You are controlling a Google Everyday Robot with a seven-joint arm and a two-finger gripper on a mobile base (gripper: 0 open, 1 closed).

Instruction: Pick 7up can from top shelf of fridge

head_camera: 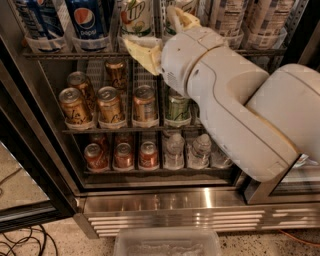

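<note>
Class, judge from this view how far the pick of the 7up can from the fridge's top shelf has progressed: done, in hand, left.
Done: the fridge stands open, and the gripper is up at the top shelf. In hand: the gripper, fingers spread open, hovers in front of the 7up can, not closed on it. Left: grasp it, lift it out.

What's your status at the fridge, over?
Gripper open, at the top shelf front edge, nothing held. 7up can upright in its lane, not yet gripped. Pepsi can close on its left.
</note>
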